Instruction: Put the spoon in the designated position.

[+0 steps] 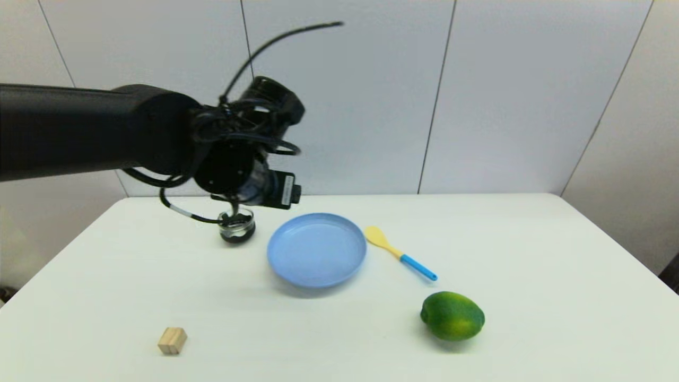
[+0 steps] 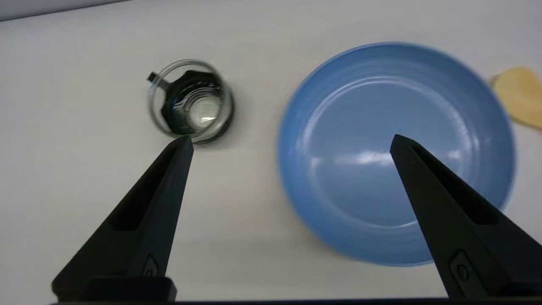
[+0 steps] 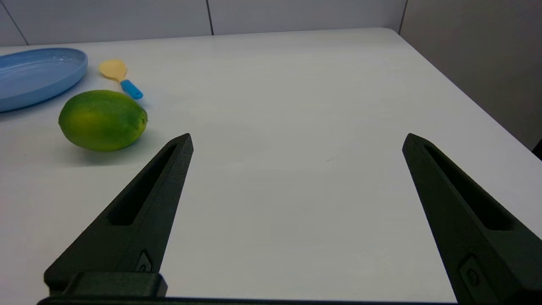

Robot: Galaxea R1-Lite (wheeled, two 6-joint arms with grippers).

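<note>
The spoon (image 1: 400, 253), with a pale yellow bowl and a blue handle, lies flat on the white table just right of the light-blue plate (image 1: 316, 249). Its bowl points toward the back. My left gripper (image 2: 290, 144) hangs open and empty high above the table, over the gap between the plate (image 2: 381, 148) and a small glass jar (image 2: 190, 101). Only the spoon's bowl (image 2: 518, 95) shows at that view's edge. My right gripper (image 3: 296, 140) is open and empty, low over the table's right side, away from the spoon (image 3: 120, 78). No mark on the tabletop shows the designated position.
A green lime (image 1: 452, 315) sits in front of the spoon's handle end. The glass jar (image 1: 236, 227) stands left of the plate, and a small wooden block (image 1: 172, 340) lies near the front left. My left arm (image 1: 159, 127) reaches in from the left.
</note>
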